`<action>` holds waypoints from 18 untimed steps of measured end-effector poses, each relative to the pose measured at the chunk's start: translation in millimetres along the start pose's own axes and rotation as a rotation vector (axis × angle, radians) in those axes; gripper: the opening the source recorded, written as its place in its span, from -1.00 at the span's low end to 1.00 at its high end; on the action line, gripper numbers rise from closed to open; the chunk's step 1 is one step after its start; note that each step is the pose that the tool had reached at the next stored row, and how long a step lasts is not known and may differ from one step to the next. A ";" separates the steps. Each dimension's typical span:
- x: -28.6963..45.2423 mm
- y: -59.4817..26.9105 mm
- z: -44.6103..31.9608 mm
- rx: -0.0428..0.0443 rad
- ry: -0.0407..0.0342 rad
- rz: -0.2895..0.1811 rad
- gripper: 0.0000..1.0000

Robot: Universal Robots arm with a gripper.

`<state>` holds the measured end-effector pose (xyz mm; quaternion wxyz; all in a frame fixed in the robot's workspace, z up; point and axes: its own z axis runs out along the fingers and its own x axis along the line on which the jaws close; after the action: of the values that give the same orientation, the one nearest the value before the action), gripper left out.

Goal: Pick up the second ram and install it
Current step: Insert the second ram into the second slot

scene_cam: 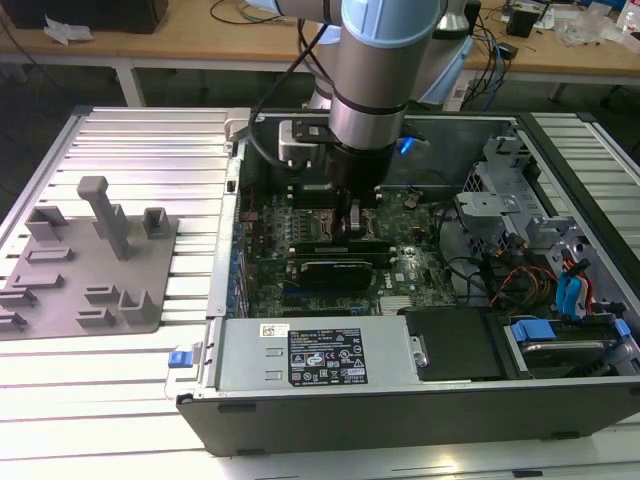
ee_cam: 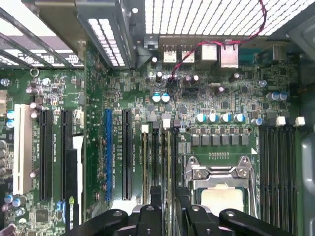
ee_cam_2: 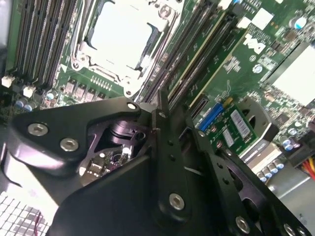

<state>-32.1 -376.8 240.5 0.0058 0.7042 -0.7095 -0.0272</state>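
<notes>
The open computer case holds the motherboard, with a wide black card plugged in near its front edge. The gripper reaches down inside the case beside the CPU socket. In the first wrist view the second ram stands on edge in a memory slot, running straight under the gripper; whether the claw clamps it or has let go, I cannot tell. The grey tray lies outside the case, at the exterior view's left
</notes>
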 end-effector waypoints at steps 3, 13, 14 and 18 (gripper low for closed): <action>0.0 -7.5 -0.3 0.0000 0.0000 0.000 -0.52; -0.3 -9.7 -5.4 0.0001 -0.0003 0.000 -0.69; -0.3 -9.7 -5.5 0.0001 -0.0002 0.000 -0.69; -2.8 -9.7 -5.5 0.0001 -0.0007 0.000 -0.84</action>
<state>-22.1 -374.3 245.6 0.0055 0.7042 -0.7095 -0.0274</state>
